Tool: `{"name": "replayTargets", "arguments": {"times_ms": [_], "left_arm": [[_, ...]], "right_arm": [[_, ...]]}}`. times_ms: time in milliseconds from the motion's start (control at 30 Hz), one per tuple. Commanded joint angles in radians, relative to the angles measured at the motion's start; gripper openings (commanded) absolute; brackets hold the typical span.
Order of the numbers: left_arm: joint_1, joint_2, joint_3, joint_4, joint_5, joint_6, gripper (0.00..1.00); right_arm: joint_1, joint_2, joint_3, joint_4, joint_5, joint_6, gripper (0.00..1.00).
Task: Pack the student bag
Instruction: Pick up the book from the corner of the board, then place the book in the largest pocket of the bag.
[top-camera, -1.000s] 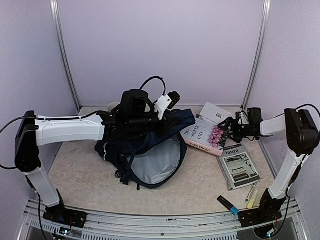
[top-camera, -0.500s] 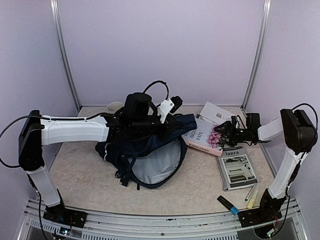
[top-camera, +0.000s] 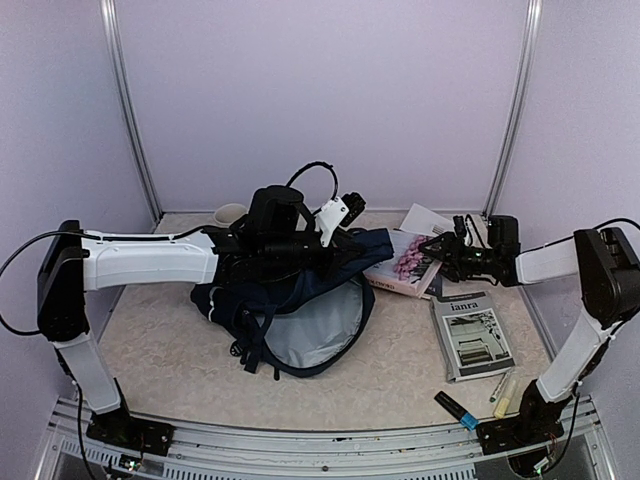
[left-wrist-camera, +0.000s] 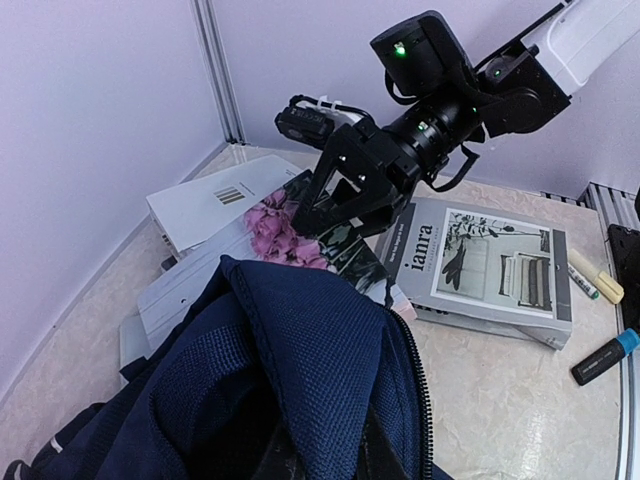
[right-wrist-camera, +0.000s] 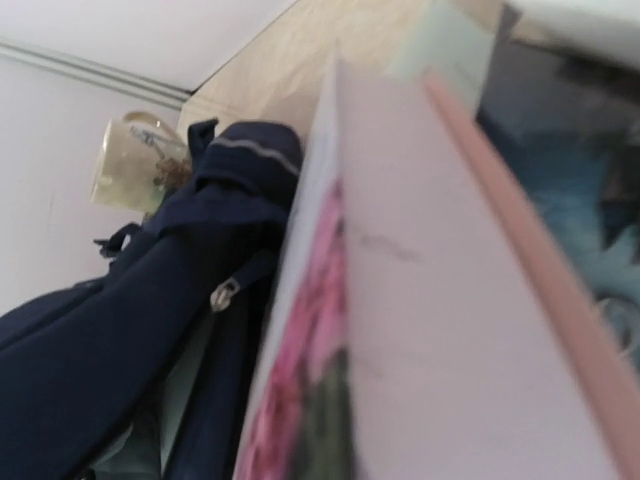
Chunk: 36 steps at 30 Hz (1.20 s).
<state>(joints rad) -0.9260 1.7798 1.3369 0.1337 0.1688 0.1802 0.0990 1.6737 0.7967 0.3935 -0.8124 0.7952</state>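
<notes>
We find the student bag (top-camera: 300, 310) lying in the middle of the table (top-camera: 160, 340), mouth toward the near edge, its grey lining (top-camera: 315, 335) showing. The left gripper (top-camera: 345, 242) is buried in the dark fabric at the top of the opening. Its jaws are closed, and since the rim stands raised just there, we judge it is pinching the rim to keep the mouth wide for loading.

Toward the far right corner, the right gripper (top-camera: 435, 250) has its jaws astride the edge of the pink-flowered book (top-camera: 403, 268). That edge is tilted up off the white booklet (top-camera: 430, 220) beneath, but how firmly the jaws have hold of it, if they do yet, we cannot say. The book's lower edge points at the bag, just beside its right flank.

Along the right edge lies a grey magazine (top-camera: 475, 335), with a blue-capped marker (top-camera: 455, 410) and a yellow highlighter (top-camera: 503, 393) near the near right corner – all apparently waiting their turn. A mug (top-camera: 230, 213) sits at the far edge behind the bag.
</notes>
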Motion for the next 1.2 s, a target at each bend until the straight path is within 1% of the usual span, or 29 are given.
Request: {"name": "replayTargets", "arguments": {"times_ms": [0, 100, 200, 267, 333, 467, 600, 700, 800, 867, 967, 1033, 1167], "left_arm": [[0.036, 0.029, -0.004, 0.033, -0.055, 0.021, 0.00], [0.035, 0.030, -0.004, 0.033, -0.055, 0.020, 0.00], [0.035, 0.019, -0.011, 0.030, -0.058, 0.019, 0.00], [0.038, 0.002, -0.019, 0.029, -0.059, 0.019, 0.00], [0.042, -0.025, -0.028, 0.030, -0.069, 0.020, 0.00], [0.046, -0.113, -0.051, 0.027, -0.136, 0.042, 0.00], [0.060, -0.194, -0.066, 0.002, -0.196, 0.071, 0.00], [0.091, -0.227, -0.083, -0.008, -0.231, 0.070, 0.00], [0.119, -0.245, -0.099, 0.005, -0.237, 0.054, 0.00], [0.131, -0.251, -0.099, 0.013, -0.240, 0.048, 0.00], [0.139, -0.256, -0.093, 0.028, -0.241, 0.048, 0.00], [0.140, -0.251, -0.080, 0.026, -0.232, 0.048, 0.00], [0.141, -0.239, -0.068, 0.033, -0.216, 0.039, 0.00]], "right_arm": [[0.062, -0.008, -0.022, 0.029, 0.066, 0.014, 0.78], [0.083, 0.019, -0.022, 0.057, 0.098, 0.040, 0.70], [0.091, 0.023, -0.025, 0.100, 0.107, 0.070, 0.54], [0.091, 0.005, -0.028, 0.092, 0.120, 0.068, 0.44], [0.093, -0.035, -0.032, 0.058, 0.133, 0.050, 0.38], [0.084, -0.148, -0.033, -0.066, 0.166, -0.012, 0.30], [0.048, -0.315, -0.036, -0.199, 0.196, -0.048, 0.28], [0.000, -0.457, -0.036, -0.297, 0.199, -0.072, 0.27], [-0.022, -0.594, -0.033, -0.399, 0.191, -0.084, 0.26], [-0.022, -0.661, -0.023, -0.457, 0.144, -0.086, 0.26], [-0.020, -0.734, -0.026, -0.575, 0.024, -0.070, 0.26], [-0.002, -0.788, -0.045, -0.623, -0.045, -0.046, 0.25], [0.121, -0.865, -0.096, -0.628, -0.134, -0.005, 0.29]]}}
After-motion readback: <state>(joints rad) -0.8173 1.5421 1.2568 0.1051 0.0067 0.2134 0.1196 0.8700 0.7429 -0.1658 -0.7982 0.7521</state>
